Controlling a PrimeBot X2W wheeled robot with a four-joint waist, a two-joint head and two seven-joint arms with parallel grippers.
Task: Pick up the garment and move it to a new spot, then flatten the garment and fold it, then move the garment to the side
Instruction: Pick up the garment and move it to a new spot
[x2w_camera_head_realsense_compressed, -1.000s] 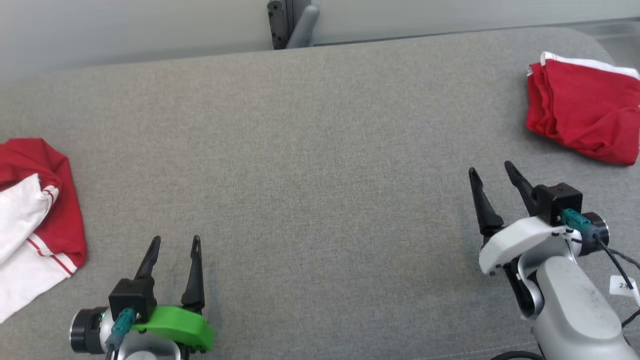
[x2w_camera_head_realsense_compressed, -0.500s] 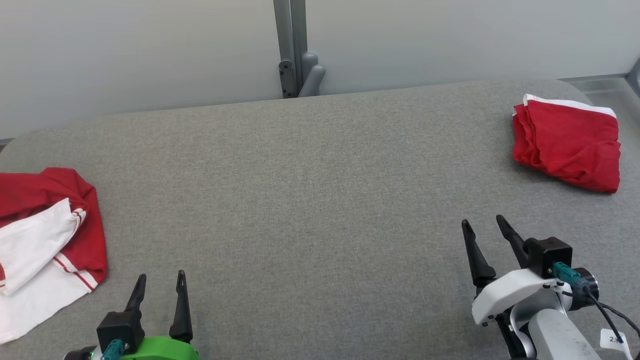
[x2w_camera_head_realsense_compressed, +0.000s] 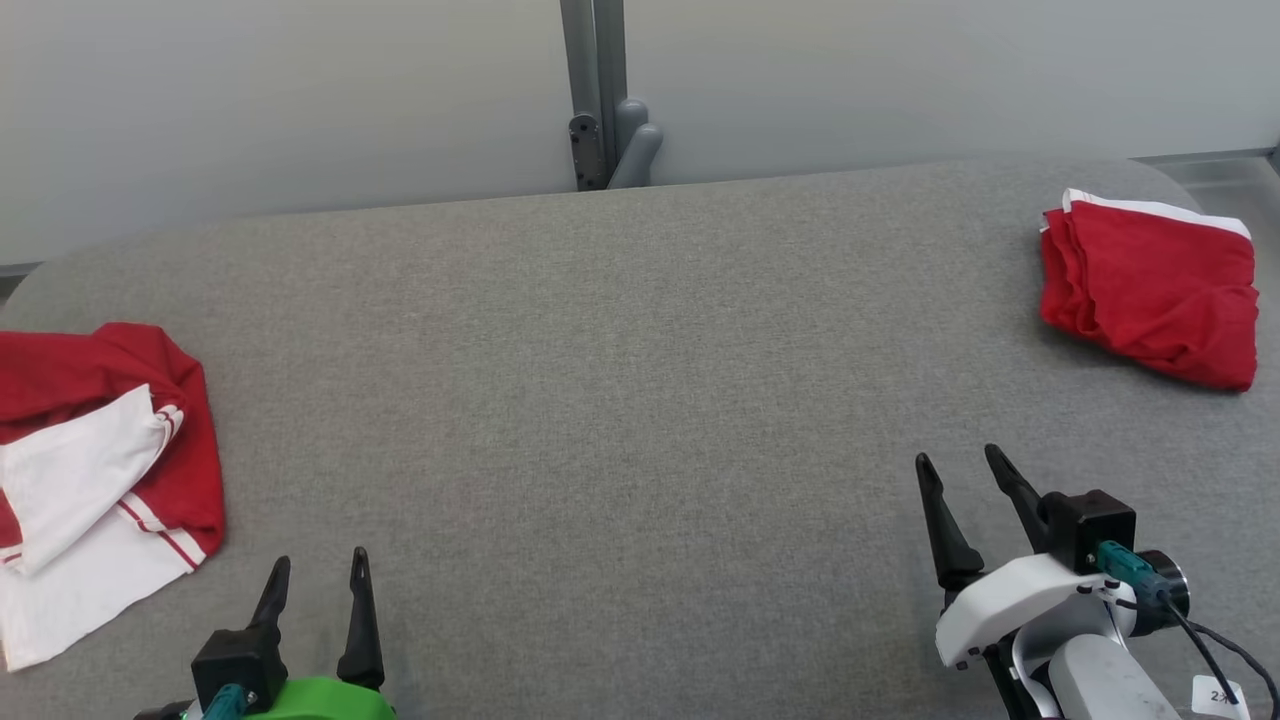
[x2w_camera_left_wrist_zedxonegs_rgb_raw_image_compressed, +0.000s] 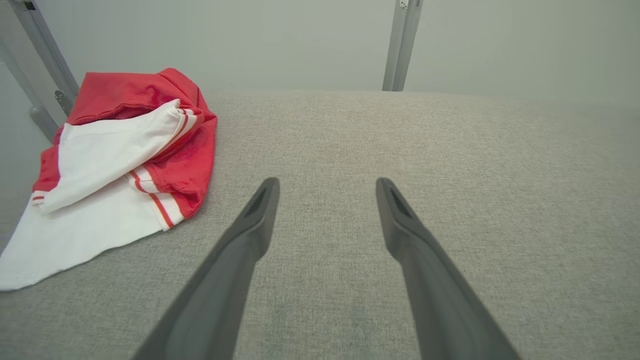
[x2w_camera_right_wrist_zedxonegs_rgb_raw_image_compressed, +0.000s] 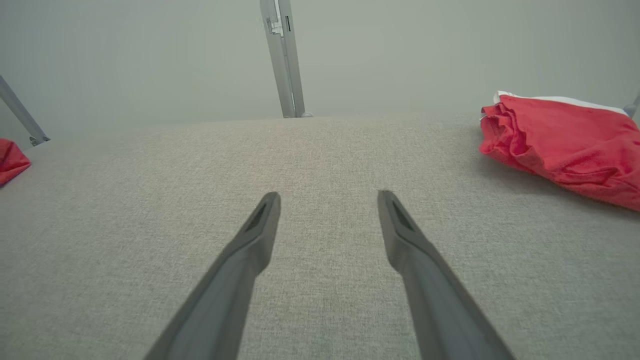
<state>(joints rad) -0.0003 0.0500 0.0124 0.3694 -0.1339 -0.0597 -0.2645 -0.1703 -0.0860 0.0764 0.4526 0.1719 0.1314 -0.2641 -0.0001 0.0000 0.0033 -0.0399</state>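
A crumpled red and white garment (x2w_camera_head_realsense_compressed: 70, 470) lies at the left edge of the grey padded table (x2w_camera_head_realsense_compressed: 620, 380); the left wrist view has it up and to the left (x2w_camera_left_wrist_zedxonegs_rgb_raw_image_compressed: 125, 150). My left gripper (x2w_camera_head_realsense_compressed: 320, 558) stands open and empty near the front edge, to the right of that garment and apart from it (x2w_camera_left_wrist_zedxonegs_rgb_raw_image_compressed: 325, 181). A folded red garment (x2w_camera_head_realsense_compressed: 1150, 285) with a white hem rests at the far right (x2w_camera_right_wrist_zedxonegs_rgb_raw_image_compressed: 565, 140). My right gripper (x2w_camera_head_realsense_compressed: 957, 456) is open and empty, nearer than the folded garment and left of it (x2w_camera_right_wrist_zedxonegs_rgb_raw_image_compressed: 327, 194).
A pale wall runs behind the table, with a grey metal post and bracket (x2w_camera_head_realsense_compressed: 600, 100) at its middle. The table's rounded back corners show at left and right. A broad stretch of bare grey fabric lies between the two garments.
The head camera has tilted up, so more wall shows and everything sits lower in the picture. Both grippers have drawn back toward the front edge, still open. The garments lie as before.
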